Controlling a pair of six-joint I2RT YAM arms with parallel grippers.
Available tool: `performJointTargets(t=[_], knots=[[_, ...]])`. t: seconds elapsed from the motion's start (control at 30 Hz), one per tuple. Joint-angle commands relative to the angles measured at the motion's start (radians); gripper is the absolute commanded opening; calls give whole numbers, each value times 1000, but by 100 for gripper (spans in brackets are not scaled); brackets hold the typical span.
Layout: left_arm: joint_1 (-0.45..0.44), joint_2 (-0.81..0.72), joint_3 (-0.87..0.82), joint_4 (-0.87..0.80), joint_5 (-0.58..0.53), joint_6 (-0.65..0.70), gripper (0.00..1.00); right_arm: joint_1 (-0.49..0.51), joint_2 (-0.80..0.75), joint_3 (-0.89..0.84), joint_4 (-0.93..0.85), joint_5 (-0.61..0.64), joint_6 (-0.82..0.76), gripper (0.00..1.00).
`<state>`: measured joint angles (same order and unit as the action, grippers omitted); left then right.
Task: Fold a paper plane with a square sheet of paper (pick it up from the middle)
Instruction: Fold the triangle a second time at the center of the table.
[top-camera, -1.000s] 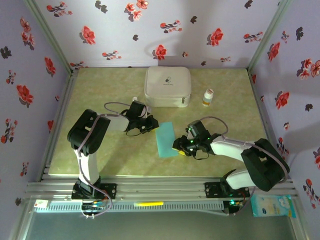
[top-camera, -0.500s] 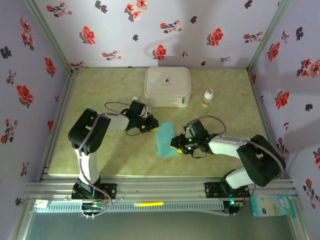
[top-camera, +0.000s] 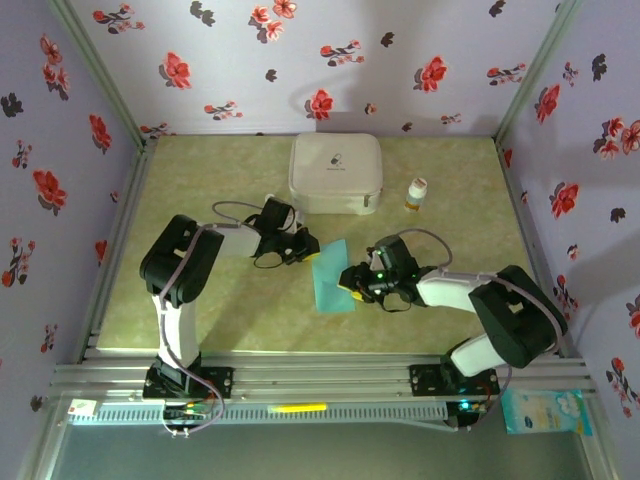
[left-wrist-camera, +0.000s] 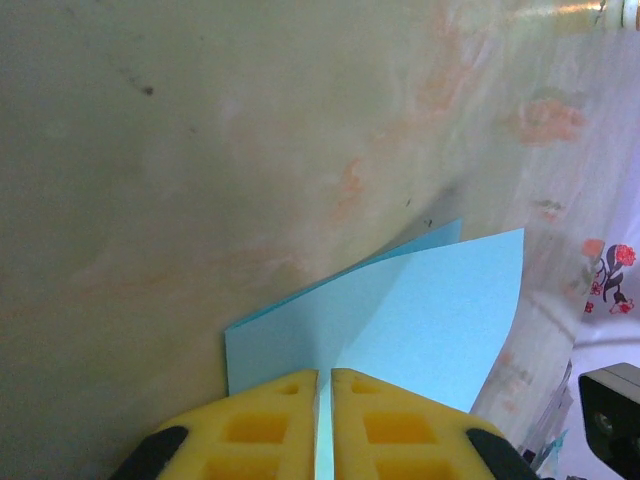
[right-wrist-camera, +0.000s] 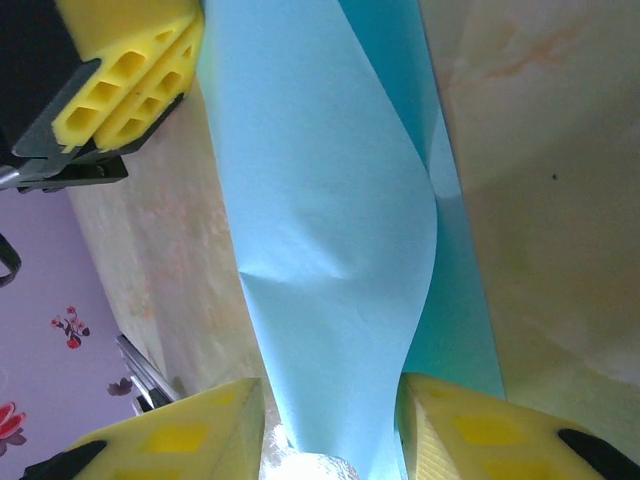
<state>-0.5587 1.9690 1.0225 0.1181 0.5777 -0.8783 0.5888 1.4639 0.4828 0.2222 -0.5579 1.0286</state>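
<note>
The square sheet of paper (top-camera: 333, 277), light blue-teal, lies folded over on itself in mid-table, with no paper plane shape to it. My left gripper (top-camera: 306, 250) is shut on its upper left edge. In the left wrist view the yellow fingers (left-wrist-camera: 262, 425) pinch a thin layer of the sheet (left-wrist-camera: 420, 310) at the left gripper (left-wrist-camera: 324, 400). My right gripper (top-camera: 350, 281) stands at the sheet's right edge, open. In the right wrist view the bowed top layer (right-wrist-camera: 330, 230) runs between the parted fingers (right-wrist-camera: 480, 430) of the right gripper (right-wrist-camera: 330, 440), and the left gripper (right-wrist-camera: 125, 95) shows at top left.
A white rounded case (top-camera: 335, 172) sits at the back of the table, a small bottle (top-camera: 416, 194) to its right. Floral walls close in three sides. An aluminium rail (top-camera: 320, 380) runs along the near edge.
My right gripper has slid left and slightly up onto the sheet's right edge. The sheet looks narrower and more bowed. The left gripper has barely moved.
</note>
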Motion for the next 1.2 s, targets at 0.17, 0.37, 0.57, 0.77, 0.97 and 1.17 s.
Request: performJointTargets(t=[0.17,0.37,0.57,0.77,0.97,1.17], knots=[[-11,41,34,13,-32,41,12,-9,-17,-53,57,-7,38,40],[-11,41,36,10,-34,43,12,-21,-17,-80,109,-17,60,40],[-11,41,39,6,-34,47,12,-41,8,-87,175,-46,67,35],[-11,39,38,4,-34,48,12,-66,54,-90,263,-82,83,25],[-10,34,42,0,-33,50,13,-76,88,-81,280,-103,77,25],[-13,11,50,-10,-32,59,15,-81,99,-89,290,-98,74,15]])
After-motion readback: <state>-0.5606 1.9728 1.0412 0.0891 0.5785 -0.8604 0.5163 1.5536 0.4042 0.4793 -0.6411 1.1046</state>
